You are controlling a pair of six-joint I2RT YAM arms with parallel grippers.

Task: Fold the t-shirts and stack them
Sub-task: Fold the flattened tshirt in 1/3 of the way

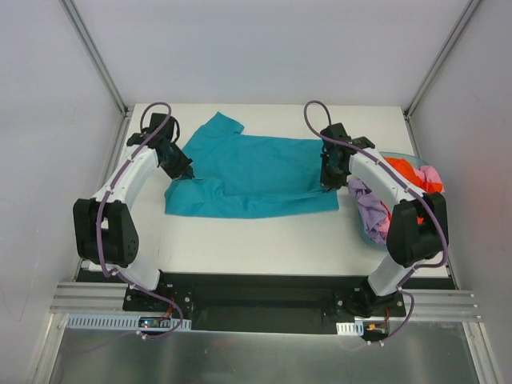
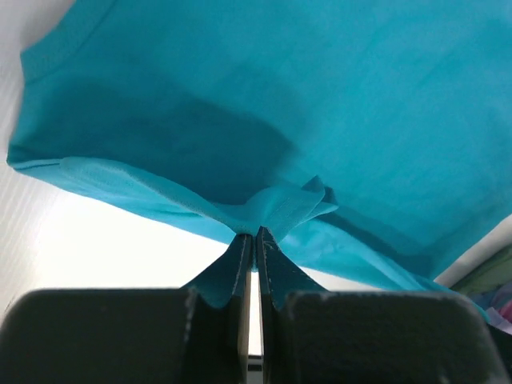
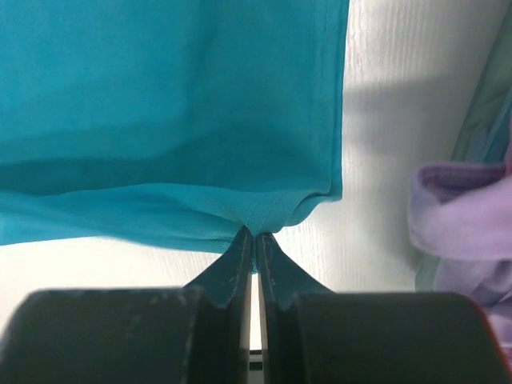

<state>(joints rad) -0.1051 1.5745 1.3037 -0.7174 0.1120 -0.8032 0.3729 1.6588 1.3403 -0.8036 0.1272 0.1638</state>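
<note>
A: Item: teal t-shirt (image 1: 256, 172). Status?
B: Spread ahead of left end effector (image 2: 254, 232) and right end effector (image 3: 254, 234), each clenched on its nearest edge. Best you lift both together, level, cloth taut.

Bright, even, diffuse light fills the white enclosure from above; the overhead view is sharp, with soft, faint shadows on the table (image 1: 264, 240) near the arms; both wrist views are close and slightly soft; folds of the teal t-shirt (image 2: 320, 96) carry darker bands; bare table beside it washes out to near white.
</note>
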